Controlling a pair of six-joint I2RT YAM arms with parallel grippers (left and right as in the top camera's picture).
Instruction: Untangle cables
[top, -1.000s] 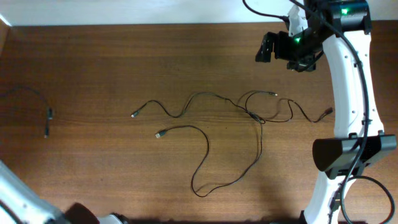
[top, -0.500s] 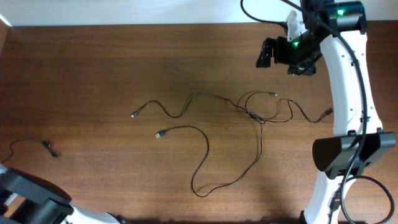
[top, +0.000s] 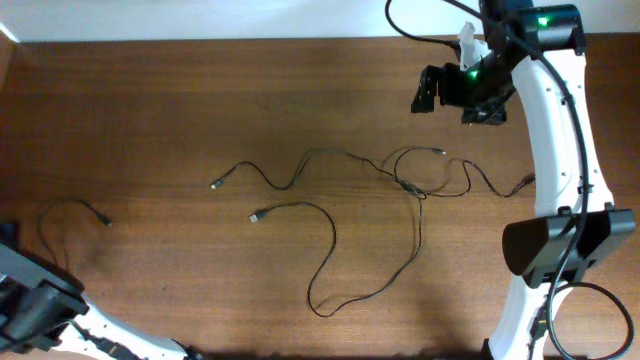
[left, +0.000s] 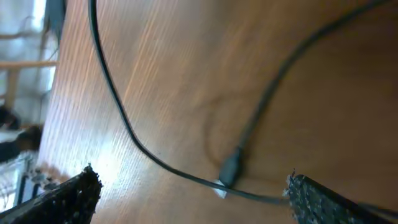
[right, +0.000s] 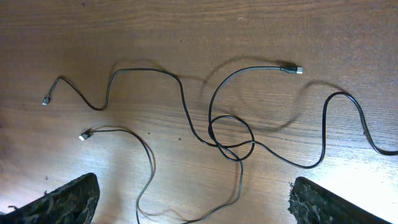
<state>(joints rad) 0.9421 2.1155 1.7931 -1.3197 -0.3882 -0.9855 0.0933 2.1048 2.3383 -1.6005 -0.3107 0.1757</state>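
- I see the table (top: 150, 100) filling the overhead frame.
- The knotted cables (top: 410, 185) lie centre-right, and a single cable (top: 100, 217) lies at the left edge.
- The right end effector (right: 196, 200), upper right, is spread and empty.
- The left end effector (left: 193, 196) is spread, with the single cable's plug (left: 230, 169) on the table below its fingers.

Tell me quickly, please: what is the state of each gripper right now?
Left gripper: open, holding nothing.
Right gripper: open, holding nothing.

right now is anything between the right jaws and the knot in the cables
Nothing visible. The right jaws stand open over the table, and the right wrist view shows only bare wood between them and the knotted cables.
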